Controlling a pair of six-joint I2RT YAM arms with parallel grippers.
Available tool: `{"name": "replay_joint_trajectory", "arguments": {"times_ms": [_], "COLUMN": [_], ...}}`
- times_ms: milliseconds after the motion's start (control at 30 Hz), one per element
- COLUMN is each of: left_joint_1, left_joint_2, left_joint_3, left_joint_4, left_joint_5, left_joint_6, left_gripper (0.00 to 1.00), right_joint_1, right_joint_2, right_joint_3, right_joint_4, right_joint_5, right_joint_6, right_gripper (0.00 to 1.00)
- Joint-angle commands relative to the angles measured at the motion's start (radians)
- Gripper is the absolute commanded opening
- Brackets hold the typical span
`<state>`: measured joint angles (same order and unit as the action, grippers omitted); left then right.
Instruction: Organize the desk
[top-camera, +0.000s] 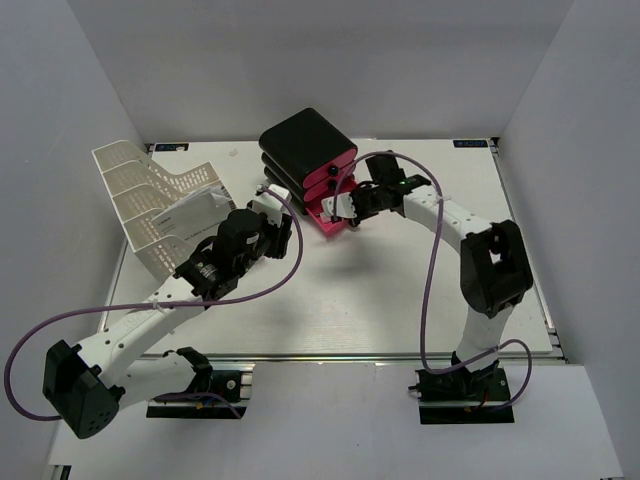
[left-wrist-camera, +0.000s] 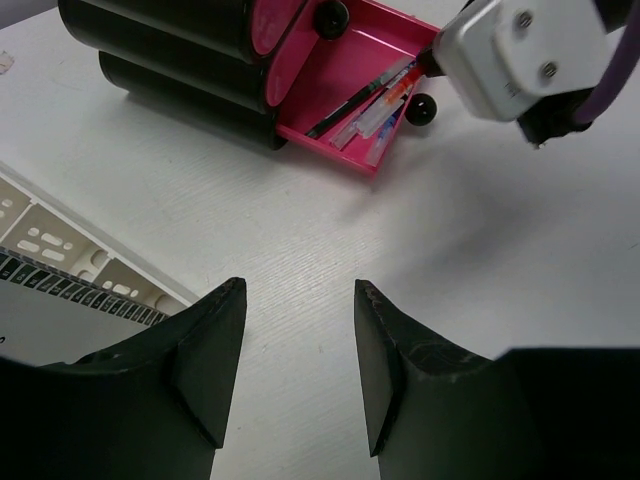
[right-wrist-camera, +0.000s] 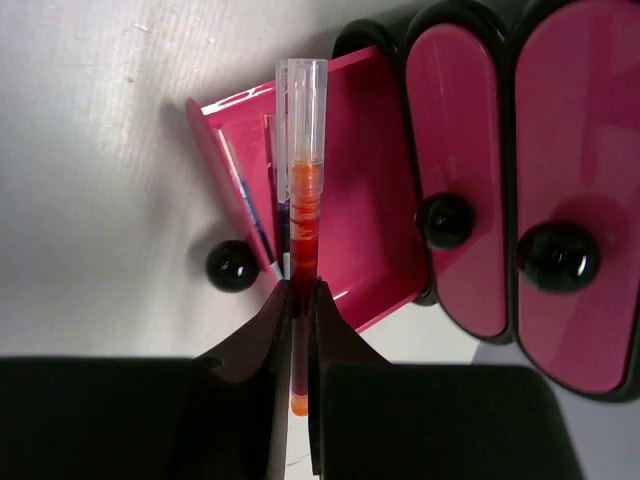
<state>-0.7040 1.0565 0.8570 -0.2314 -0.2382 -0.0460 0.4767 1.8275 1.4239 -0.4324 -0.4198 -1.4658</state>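
One orange pen (right-wrist-camera: 304, 190) sits in right hand (right-wrist-camera: 301, 300).

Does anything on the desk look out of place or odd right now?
Only the bottom drawer of the drawer unit: it stands pulled open with pens inside, while the two above are shut. The right gripper holds an orange pen over it. Nothing looks spilled or damaged.

No words or numbers can be read. The blue sticker (top-camera: 470, 143) on the bench (top-camera: 400, 300), right of the drawer unit (top-camera: 305, 150), is too small and blurry.
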Motion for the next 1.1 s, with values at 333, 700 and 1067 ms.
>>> {"name": "replay_joint_trajectory", "arguments": {"times_ms": [333, 700, 1067], "left_joint_1": [0.003, 0.003, 0.003], "left_joint_2": [-0.001, -0.004, -0.03], "left_joint_3": [-0.012, -0.012, -0.01], "left_joint_4": [0.017, 0.017, 0.018], "left_joint_5": [-0.015, -0.021, -0.019], "left_joint_6": [0.009, 0.008, 0.008], "left_gripper": [0.57, 0.57, 0.56], "right_joint_1": [0.062, 0.051, -0.021], "right_joint_2": [0.134, 0.144, 0.018], "right_joint_3": [0.096, 0.15, 0.098], "right_joint_4": [0.139, 0.144, 0.145], "right_joint_5": [0.2, 0.15, 0.119], "right_joint_6": [-0.114, 0.054, 0.704], "right_gripper": [0.11, 0.39, 0.0]}}
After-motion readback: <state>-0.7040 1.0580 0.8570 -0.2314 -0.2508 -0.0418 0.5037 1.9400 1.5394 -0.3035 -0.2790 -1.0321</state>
